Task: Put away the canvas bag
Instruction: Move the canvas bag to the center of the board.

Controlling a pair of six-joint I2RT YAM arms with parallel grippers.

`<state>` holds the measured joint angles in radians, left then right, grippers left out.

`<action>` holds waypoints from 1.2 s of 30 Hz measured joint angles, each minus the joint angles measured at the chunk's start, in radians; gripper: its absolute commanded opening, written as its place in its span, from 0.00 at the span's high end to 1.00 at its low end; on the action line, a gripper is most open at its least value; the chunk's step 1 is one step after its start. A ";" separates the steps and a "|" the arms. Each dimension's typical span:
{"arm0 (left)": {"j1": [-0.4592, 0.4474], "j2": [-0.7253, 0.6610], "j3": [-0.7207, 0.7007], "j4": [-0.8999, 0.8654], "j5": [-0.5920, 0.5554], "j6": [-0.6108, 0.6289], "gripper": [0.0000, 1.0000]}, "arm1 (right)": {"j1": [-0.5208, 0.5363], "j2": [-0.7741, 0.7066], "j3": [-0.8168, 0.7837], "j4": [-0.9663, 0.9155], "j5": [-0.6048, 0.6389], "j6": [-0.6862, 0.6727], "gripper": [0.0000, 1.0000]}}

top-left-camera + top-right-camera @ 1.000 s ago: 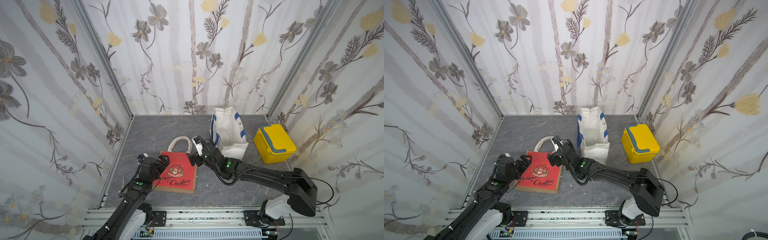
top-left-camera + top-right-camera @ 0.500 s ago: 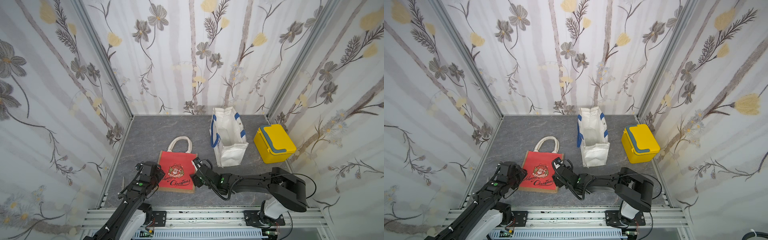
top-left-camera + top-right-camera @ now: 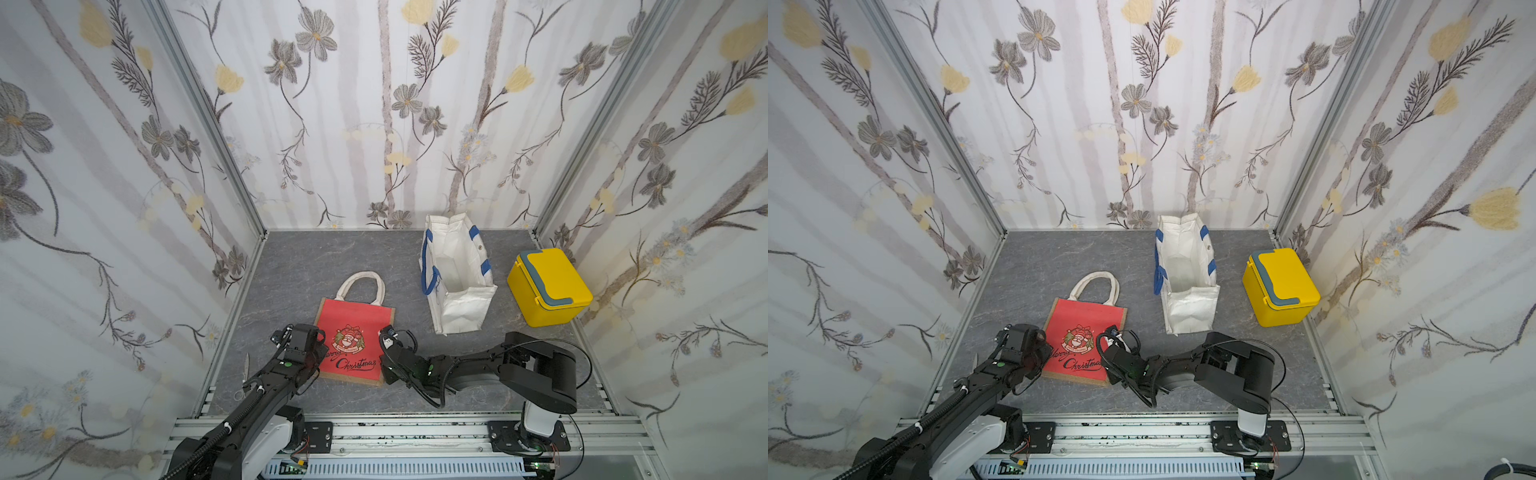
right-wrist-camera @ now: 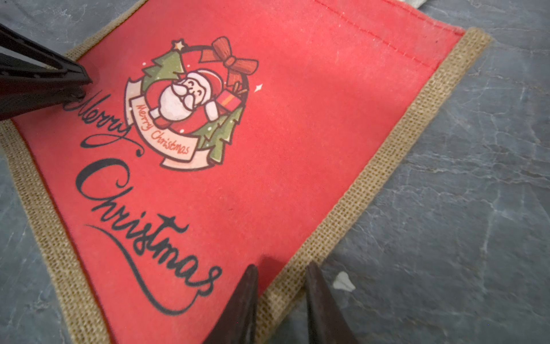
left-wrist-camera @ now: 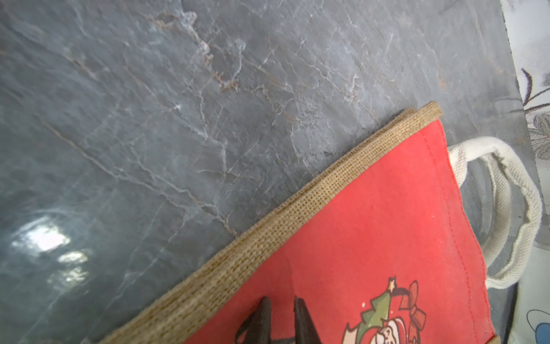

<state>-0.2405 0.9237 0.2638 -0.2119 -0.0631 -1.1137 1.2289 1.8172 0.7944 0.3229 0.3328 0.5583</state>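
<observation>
The canvas bag [image 3: 353,328] [image 3: 1088,324] is red with a Santa print, burlap edging and cream handles [image 3: 360,284]. It lies flat on the grey floor. My left gripper [image 3: 322,353] [image 5: 282,300] presses on the bag's left side, its jaws nearly together with a ridge of red cloth [image 5: 372,238] pinched between them. My right gripper [image 3: 381,370] [image 4: 281,268] is at the bag's near right edge, closed across the burlap border [image 4: 387,166], one finger on the red face and one on the floor side. The left gripper's fingers [image 4: 59,77] also show in the right wrist view.
A white bag with blue handles [image 3: 457,274] stands open at the back right. A yellow lidded box [image 3: 548,286] sits to its right, by the wall. Flowered walls close in three sides. A small white scrap [image 4: 343,281] lies beside the right fingers.
Both grippers went from wide open to closed on the bag. The right arm drew back from the bag's far right corner to its near right edge. The left gripper dropped onto the left side.
</observation>
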 measured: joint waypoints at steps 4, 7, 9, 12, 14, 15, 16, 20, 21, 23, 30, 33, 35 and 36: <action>0.003 0.043 -0.003 0.060 -0.019 -0.013 0.89 | 0.000 0.033 0.027 0.016 0.023 0.010 0.79; 0.007 0.095 0.005 0.111 -0.032 -0.018 0.91 | -0.001 0.062 0.064 0.015 0.042 0.010 0.80; 0.013 0.134 0.019 0.136 -0.039 -0.019 0.92 | -0.003 0.079 0.087 0.008 0.050 0.009 0.80; 0.017 0.185 0.044 0.170 -0.041 -0.019 0.92 | -0.016 0.100 0.116 0.005 0.051 0.008 0.80; 0.027 0.217 0.062 0.183 -0.044 -0.019 0.92 | -0.032 0.115 0.140 0.001 0.046 0.001 0.80; 0.034 0.232 0.071 0.187 -0.047 -0.018 0.92 | -0.039 0.122 0.151 0.000 0.043 -0.007 0.80; 0.043 0.248 0.081 0.192 -0.048 -0.015 0.92 | -0.050 0.132 0.166 -0.002 0.039 -0.014 0.80; 0.091 0.307 0.117 0.220 -0.045 -0.012 0.91 | -0.091 0.181 0.230 0.007 0.012 -0.040 0.80; 0.100 0.312 0.119 0.228 -0.046 -0.012 0.90 | -0.099 0.193 0.245 0.009 0.002 -0.043 0.80; 0.111 0.318 0.122 0.245 -0.057 -0.013 0.89 | -0.111 0.214 0.277 0.011 -0.017 -0.057 0.80; 0.209 0.493 0.250 0.297 -0.037 -0.011 0.70 | -0.126 0.322 0.459 -0.037 -0.091 -0.113 0.79; 0.225 0.490 0.266 0.304 -0.037 -0.012 0.56 | -0.147 0.381 0.553 -0.052 -0.145 -0.124 0.79; 0.229 0.478 0.286 0.290 -0.037 -0.012 0.51 | -0.159 0.416 0.619 -0.080 -0.173 -0.134 0.79; 0.229 0.473 0.307 0.278 -0.039 -0.012 0.47 | -0.164 0.433 0.655 -0.092 -0.178 -0.140 0.78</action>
<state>-0.0113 1.3968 0.5713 0.0662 -0.1017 -1.1255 1.0653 2.2505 1.4494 0.2314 0.1547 0.4179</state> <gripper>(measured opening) 0.481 0.211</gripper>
